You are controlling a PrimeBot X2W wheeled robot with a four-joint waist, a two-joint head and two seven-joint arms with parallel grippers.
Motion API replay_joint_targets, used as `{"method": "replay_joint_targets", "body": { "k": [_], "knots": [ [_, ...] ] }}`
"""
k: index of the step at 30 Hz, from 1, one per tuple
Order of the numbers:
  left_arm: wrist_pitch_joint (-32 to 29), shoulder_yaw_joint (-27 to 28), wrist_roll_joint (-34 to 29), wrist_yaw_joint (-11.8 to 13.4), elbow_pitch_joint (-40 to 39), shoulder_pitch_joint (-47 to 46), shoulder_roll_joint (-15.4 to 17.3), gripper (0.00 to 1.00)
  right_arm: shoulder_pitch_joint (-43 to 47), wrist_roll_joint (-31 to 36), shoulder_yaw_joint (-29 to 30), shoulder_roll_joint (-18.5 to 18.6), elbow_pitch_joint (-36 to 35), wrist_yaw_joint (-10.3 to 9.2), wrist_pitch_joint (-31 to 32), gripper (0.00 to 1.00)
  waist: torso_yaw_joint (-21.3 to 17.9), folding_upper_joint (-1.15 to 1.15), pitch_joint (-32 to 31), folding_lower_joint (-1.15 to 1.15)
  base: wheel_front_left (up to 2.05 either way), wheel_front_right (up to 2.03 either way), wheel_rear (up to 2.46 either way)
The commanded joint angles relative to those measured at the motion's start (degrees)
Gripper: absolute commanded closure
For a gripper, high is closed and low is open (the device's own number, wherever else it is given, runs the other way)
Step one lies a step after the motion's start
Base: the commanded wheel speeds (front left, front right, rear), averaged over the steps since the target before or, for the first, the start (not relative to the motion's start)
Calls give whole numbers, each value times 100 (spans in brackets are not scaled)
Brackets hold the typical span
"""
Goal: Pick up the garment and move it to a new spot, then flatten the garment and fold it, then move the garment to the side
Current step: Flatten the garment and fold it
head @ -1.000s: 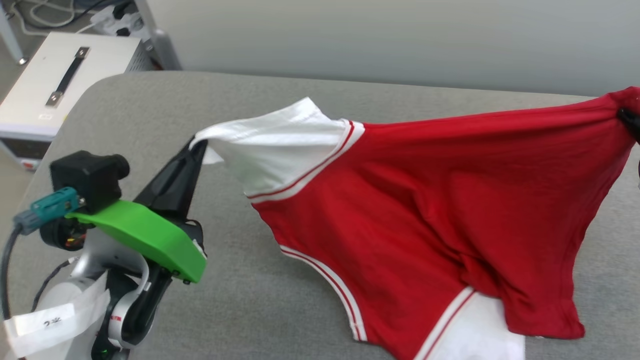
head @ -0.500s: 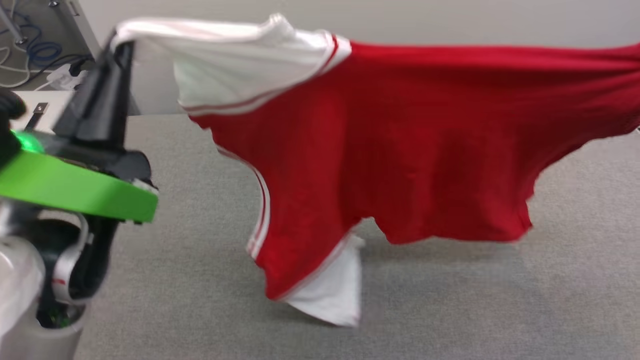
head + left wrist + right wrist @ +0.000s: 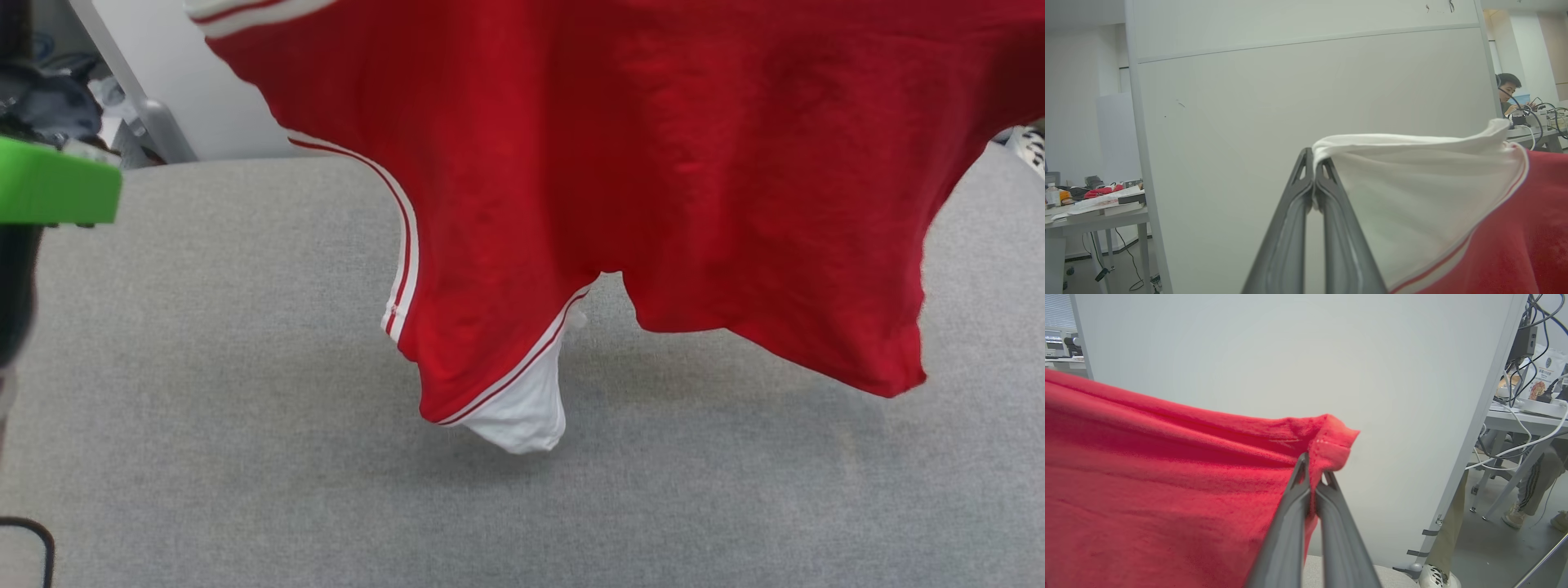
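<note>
The garment, a red jersey with white sleeves and striped trim, hangs in the air above the grey table, stretched between both arms. Its lower white sleeve dangles just above the tabletop. In the left wrist view my left gripper is shut on the edge of the other white sleeve. In the right wrist view my right gripper is shut on a red hem corner of the garment. Its lettering is hidden.
A pale partition wall stands right behind the table. A green part of my left arm shows at the head view's left edge. A person sits at a far desk, and someone's legs and shoes are beside the partition.
Both grippers have lifted the garment off the table, so it now hangs free. The head view has tilted, and the left gripper has risen out of that view.
</note>
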State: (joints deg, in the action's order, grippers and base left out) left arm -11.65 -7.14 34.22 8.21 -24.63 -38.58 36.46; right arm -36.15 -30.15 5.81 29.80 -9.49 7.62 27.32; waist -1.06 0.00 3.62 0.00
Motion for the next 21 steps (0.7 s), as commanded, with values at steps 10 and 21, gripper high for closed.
{"method": "replay_joint_targets", "body": {
  "k": [10,21],
  "knots": [
    [-239,-122,-130,-314,397,-1030,316,100,-851,271,171,201,458,-13,-404,100,33,0,1224,0,0,0,0],
    [-181,-630,-483,-965,1701,-3219,247,100,-2867,569,-223,326,1663,-13,-918,100,73,0,2671,0,0,0,0]
  ]
}}
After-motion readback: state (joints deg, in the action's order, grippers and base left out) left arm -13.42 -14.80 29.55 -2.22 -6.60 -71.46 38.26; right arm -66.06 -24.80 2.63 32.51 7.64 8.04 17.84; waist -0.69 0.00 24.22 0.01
